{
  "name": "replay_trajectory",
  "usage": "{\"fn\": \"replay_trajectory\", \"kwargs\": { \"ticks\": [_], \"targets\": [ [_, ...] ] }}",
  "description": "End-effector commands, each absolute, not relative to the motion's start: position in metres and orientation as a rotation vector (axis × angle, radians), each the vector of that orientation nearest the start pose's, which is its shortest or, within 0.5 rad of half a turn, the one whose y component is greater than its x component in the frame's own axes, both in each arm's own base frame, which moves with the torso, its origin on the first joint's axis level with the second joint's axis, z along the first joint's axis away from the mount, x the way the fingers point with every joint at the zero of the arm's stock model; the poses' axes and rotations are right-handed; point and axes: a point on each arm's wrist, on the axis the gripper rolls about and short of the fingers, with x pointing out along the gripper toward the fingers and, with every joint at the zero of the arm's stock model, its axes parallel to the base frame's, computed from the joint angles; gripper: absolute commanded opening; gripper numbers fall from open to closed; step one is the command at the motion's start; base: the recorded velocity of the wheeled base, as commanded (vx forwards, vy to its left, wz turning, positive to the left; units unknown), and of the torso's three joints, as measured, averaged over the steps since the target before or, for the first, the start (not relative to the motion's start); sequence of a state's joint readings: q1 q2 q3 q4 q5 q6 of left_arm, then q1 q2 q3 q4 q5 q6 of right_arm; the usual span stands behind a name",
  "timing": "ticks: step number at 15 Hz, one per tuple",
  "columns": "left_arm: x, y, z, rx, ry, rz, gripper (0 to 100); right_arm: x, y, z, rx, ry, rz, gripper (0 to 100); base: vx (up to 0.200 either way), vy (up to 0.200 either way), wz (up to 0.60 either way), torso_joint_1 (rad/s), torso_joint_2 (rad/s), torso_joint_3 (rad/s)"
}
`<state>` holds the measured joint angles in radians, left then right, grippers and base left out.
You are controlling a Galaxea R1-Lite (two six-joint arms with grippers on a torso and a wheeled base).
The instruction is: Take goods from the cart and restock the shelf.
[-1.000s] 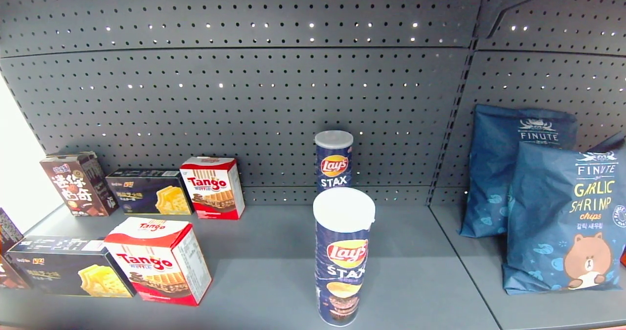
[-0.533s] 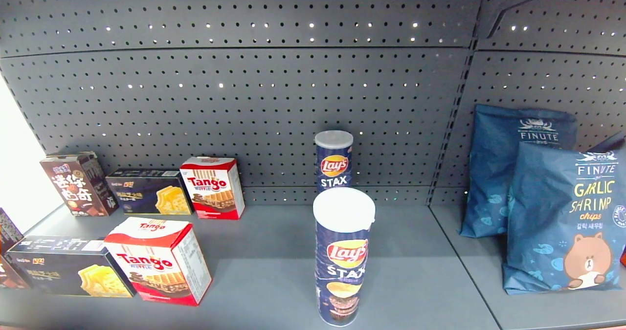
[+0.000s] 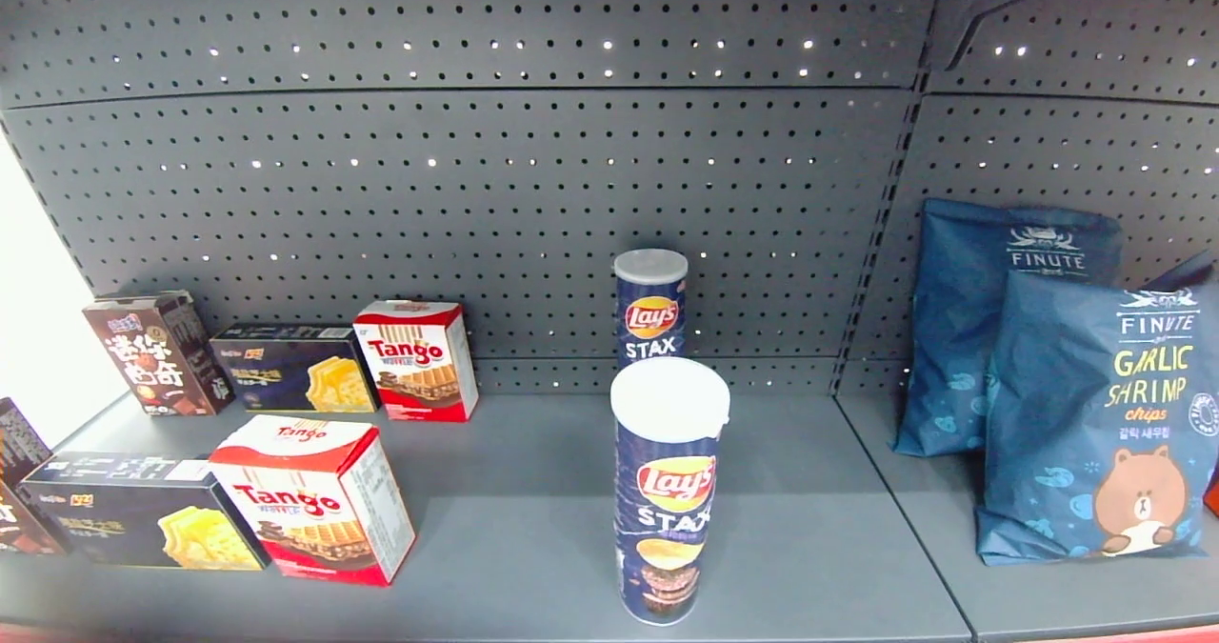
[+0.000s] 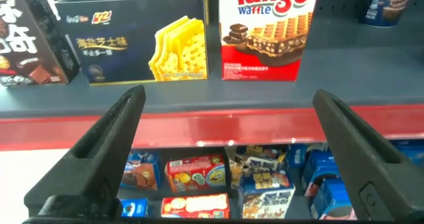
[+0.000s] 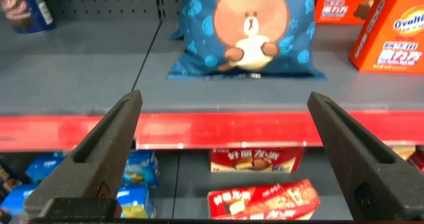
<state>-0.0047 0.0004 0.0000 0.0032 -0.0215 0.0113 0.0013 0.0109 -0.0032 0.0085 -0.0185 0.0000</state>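
Observation:
The grey shelf [image 3: 514,519] carries two tall blue chip cans, one at the front [image 3: 669,491] and one behind it [image 3: 650,305]. Red and white wafer boxes [image 3: 314,500] and dark cracker boxes [image 3: 143,524] stand on its left part. Blue chip bags [image 3: 1095,424] lean at the right. My left gripper [image 4: 228,101] is open and holds nothing, in front of the shelf's red edge [image 4: 212,128], facing a wafer box [image 4: 265,32] and a dark cracker box [image 4: 132,38]. My right gripper [image 5: 225,98] is open and holds nothing, facing the bear-print bag [image 5: 248,32].
A perforated grey back panel [image 3: 476,195] closes the shelf. Orange boxes [image 5: 391,32] stand to the side of the bear bag. A lower shelf holds small packets [image 4: 199,177] and red boxes [image 5: 258,161]. Bare shelf floor lies on both sides of the front can.
The whole head picture has shifted a little, so the camera moved; the shelf's red front edge now peeks in at the bottom. The goods themselves have not moved.

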Motion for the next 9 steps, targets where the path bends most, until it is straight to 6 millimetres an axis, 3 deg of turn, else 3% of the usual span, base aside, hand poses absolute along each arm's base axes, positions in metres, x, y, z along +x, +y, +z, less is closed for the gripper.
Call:
{"fn": "replay_trajectory", "kwargs": {
  "ticks": [1, 9],
  "targets": [
    [-0.0228, -0.0004, 0.0752, 0.012, 0.003, -0.026, 100, -0.0221, -0.0004, 0.0758, 0.0, 0.017, -0.017, 100, 0.0, 0.0, 0.0, 0.0, 0.0, 0.0],
    [-0.0228, -0.0004, 0.0752, 0.012, 0.003, -0.026, 100, -0.0221, -0.0004, 0.0758, 0.0, 0.017, -0.017, 100, 0.0, 0.0, 0.0, 0.0, 0.0, 0.0]
  ]
}}
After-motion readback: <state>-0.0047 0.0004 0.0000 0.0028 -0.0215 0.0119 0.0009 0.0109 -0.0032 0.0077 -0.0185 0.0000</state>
